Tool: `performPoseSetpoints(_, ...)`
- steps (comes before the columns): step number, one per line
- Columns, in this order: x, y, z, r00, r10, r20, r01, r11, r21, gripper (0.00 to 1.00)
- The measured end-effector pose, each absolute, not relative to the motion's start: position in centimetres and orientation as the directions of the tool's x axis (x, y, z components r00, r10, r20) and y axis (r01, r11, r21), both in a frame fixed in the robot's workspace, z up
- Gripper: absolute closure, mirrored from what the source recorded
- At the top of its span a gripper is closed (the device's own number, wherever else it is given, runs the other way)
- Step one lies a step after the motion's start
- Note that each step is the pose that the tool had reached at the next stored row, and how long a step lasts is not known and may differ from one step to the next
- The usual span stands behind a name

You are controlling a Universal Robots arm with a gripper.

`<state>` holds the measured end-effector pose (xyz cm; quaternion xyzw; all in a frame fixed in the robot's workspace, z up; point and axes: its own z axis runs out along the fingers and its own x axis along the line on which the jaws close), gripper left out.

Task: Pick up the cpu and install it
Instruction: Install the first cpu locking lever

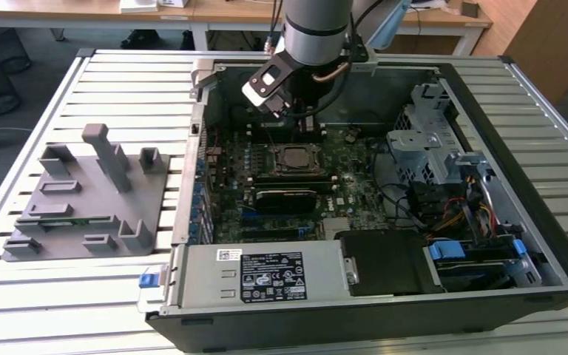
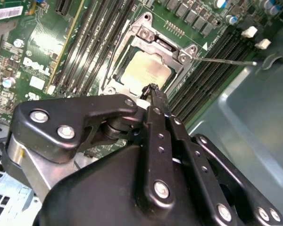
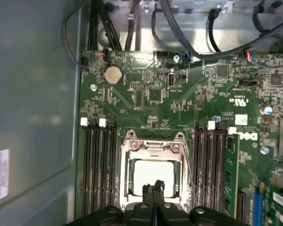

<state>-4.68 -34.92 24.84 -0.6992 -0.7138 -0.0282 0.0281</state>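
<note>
Open computer case lying on its side on a slatted bench, with the arm reaching in from above. The cpu lies flat in the socket frame near the middle of the green motherboard, its pale silver-grey top showing through the frame's square opening. The pincer hangs directly over the cpu's near edge; in both wrist views its two black fingers are pressed together tip to tip, with no gap and nothing held between them. Whether the tips touch the chip or stand just above it cannot be told.

Rows of dark memory slots run along both sides of the socket, and one long green memory stick is seated in the outer row on one side. A round coin cell sits on the board beyond the socket, close to the black cable bundle.

In the exterior view, a grey plastic fixture with upright posts rests on the bench, well apart from the case on the exterior view's left. A boxed power supply fills the case's near edge, with a drive cage on the exterior view's right
</note>
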Motion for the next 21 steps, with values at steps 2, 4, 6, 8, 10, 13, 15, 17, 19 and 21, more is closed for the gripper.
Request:
performPoseSetpoints(2, -4.68, -34.91, 25.27, -0.021, 0.997, 0.080, 1.000, 0.021, 0.001, 0.89)
performPoseSetpoints(4, -4.68, -34.91, 25.53, -0.021, 0.997, 0.079, 1.000, 0.021, 0.001, 0.89)
performPoseSetpoints(6, -4.68, -34.91, 25.53, -0.021, 0.997, 0.080, 1.000, 0.021, 0.001, 0.89)
performPoseSetpoints(8, -4.68, -34.91, 25.53, -0.021, 0.997, 0.079, 1.000, 0.021, 0.001, 0.89)
performPoseSetpoints(10, -4.68, -34.91, 25.53, -0.021, 0.997, 0.079, 1.000, 0.021, 0.001, 0.89)
performPoseSetpoints(13, -4.69, -34.91, 25.54, -0.045, 0.996, 0.079, 0.999, 0.045, 0.001, 0.89)
performPoseSetpoints(15, -4.68, -34.91, 25.54, -0.081, 0.994, 0.079, 0.997, 0.081, 0.001, 0.89)
performPoseSetpoints(17, -4.68, -34.91, 25.54, -0.118, 0.990, 0.079, 0.993, 0.118, 0.001, 0.89)
performPoseSetpoints(19, -4.68, -34.91, 25.54, -0.153, 0.985, 0.079, 0.988, 0.154, 0.001, 0.89)
performPoseSetpoints(21, -4.68, -34.91, 25.54, -0.189, 0.979, 0.079, 0.982, 0.189, 0.001, 0.89)
